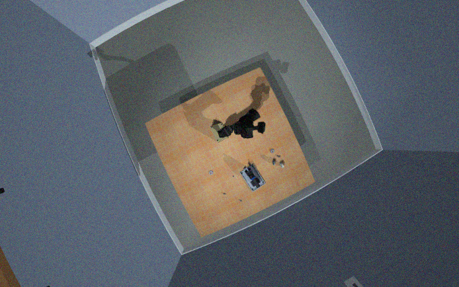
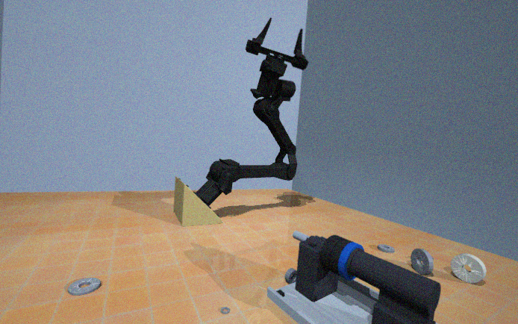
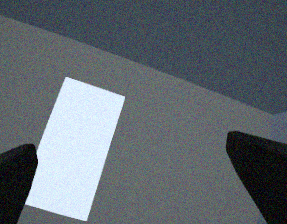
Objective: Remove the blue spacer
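"Two fingers wide apart, nothing between. Gripper (image 1: 258, 121) (image 2: 286, 23) (image 3: 134, 147) high over the upper part of the desk (image 1: 188, 160) (image 2: 132, 241), tips skyward."

"And in the wrist view?"

"Just a bright white panel (image 3: 76, 150) against grey. No fixture, no spacer."

"Farther out, along the arm?"

"Bent up from a tan wedge (image 1: 217, 138) (image 2: 195, 209) near the desk's upper edge. Fixture (image 1: 245, 174) (image 2: 285, 305) closer to the lower edge, toward the right corner."

"Likely trouble from here?"

"First, a blind approach: with tips aimed away, easy to clip the fixture while swinging down, perhaps shoving it askew. Then too long a pull, and a second spacer loose along with the blue. Too short, and no drop at all. On the return, a crooked push could jam the shaft (image 2: 299, 235) at the bore, or catch on the fallen ring."

"Blue spacer (image 1: 254, 178) (image 2: 343, 263) where, exactly?"

"Up on the fixture, around the dark cylindrical assembly, not on the desk. Bright blue, a narrow band, upright between a black collar (image 2: 329, 251) and a long black barrel (image 2: 394, 273). Hard to tell which part to call the big housing block."

"And the shaft?"

"Probably the slim grey rod past the upright block (image 2: 311, 265), round-ended, barely sticking out. Pull and return both yet to do, by the look of it."
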### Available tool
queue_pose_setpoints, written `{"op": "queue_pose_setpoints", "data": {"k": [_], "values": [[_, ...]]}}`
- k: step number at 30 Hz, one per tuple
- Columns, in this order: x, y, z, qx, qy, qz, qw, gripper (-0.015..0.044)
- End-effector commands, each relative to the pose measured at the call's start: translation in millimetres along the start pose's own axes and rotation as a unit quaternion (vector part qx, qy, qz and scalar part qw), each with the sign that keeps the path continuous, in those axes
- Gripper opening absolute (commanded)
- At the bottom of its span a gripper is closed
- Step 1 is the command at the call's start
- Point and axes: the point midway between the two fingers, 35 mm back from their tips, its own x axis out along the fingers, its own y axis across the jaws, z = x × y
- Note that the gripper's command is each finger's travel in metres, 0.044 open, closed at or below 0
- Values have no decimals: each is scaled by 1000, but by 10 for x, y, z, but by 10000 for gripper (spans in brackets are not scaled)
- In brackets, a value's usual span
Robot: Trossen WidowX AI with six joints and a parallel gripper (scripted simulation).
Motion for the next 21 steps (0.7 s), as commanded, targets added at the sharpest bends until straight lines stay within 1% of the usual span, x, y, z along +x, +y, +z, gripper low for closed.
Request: {"op": "queue_pose_setpoints", "data": {"k": [1,6,11,16,21], "values": [[99,242,683,25,-112,10,993,440],[65,335,1518,47,-243,-1,969,440],[-148,261,2348,65,-371,-30,926,440],[-537,85,3084,78,-488,-73,866,440],[-1088,-136,3696,88,-595,-124,789,440]]}}
